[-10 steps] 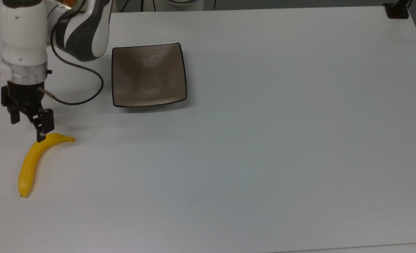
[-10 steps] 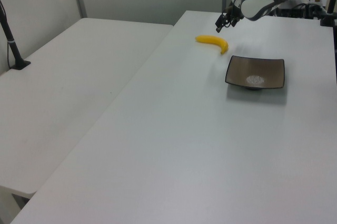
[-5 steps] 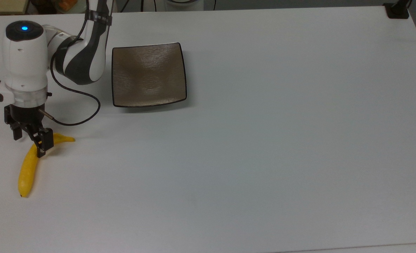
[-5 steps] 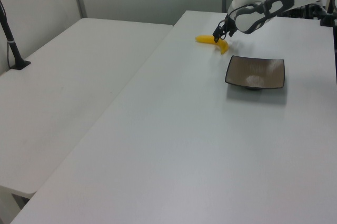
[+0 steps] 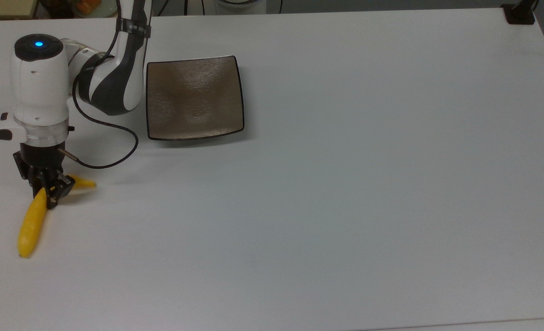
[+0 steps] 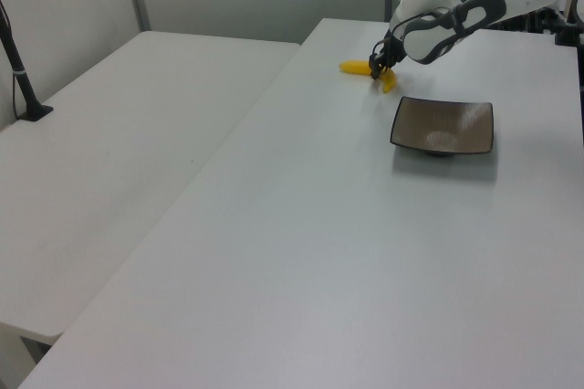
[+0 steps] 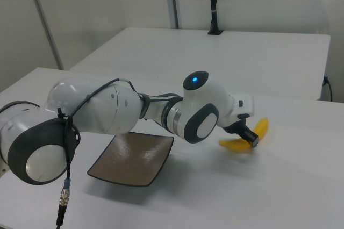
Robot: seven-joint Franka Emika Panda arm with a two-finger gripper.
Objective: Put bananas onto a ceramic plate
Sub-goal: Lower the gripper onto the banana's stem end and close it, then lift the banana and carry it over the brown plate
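Note:
The yellow bananas (image 5: 31, 225) lie on the white table at the top view's left edge, as one curved fruit. My gripper (image 5: 47, 195) is down on the fruit's upper bend, its black fingers closing on both sides of it. In the left view the gripper (image 6: 377, 68) sits over the middle of the bananas (image 6: 354, 67), just behind the plate. The square brown-grey ceramic plate (image 5: 194, 99) stands empty, away from the fruit. In the right view the bananas (image 7: 262, 128) poke out past the gripper (image 7: 248, 137), to the right of the plate (image 7: 131, 156).
The arm's black cable (image 5: 111, 156) loops over the table between gripper and plate. A black camera mount (image 5: 520, 14) sits at the top view's far right corner. In the left view a second white table (image 6: 109, 133) with a black post (image 6: 23, 78) adjoins.
The gripper came down from above the banana's upper end onto the fruit and its fingers began to close. The banana's lower tip shifted slightly toward the top view's left.

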